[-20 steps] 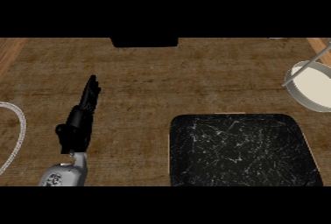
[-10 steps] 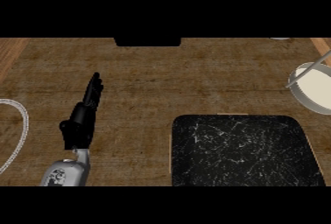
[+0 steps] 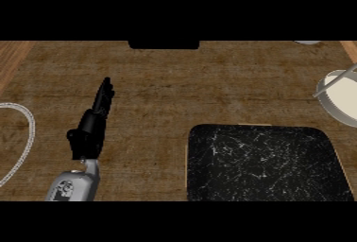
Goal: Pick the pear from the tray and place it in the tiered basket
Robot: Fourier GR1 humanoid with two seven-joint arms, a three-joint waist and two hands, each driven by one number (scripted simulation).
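So the only hand in shot is the left hand [image 3: 90,130] — it comes up from the lower left of the frame on its grey forearm, fingers straight and pointing toward the upper middle, edge-on to the camera. It's released, nothing in it, just sitting over bare worktop [image 3: 209,80]. The right hand doesn't show anywhere.

The dark marbled tray [image 3: 265,163] fills the lower right of the frame, and here's the catch — I can't spot a pear on it. The part of the tray that's visible is just black speckled surface; its near edge runs off the bottom of the frame, so if the pear is there, it's out of sight. Can't give its long axis either, for the same reason.

The tiered basket [image 3: 339,97] is at the right edge, upper right, only partly in frame — pale round tier with a grey upright across it. A thin white loop [image 3: 28,127] curves in at the left edge; can't tell what that belongs to.

Relation that matters, as I read it: the tray lies to the right of the left hand, well apart from it, and the basket is further right again. Both sit on the right side of the frame, so my guess is the right arm is the better-placed one for this pick and drop, not the left.
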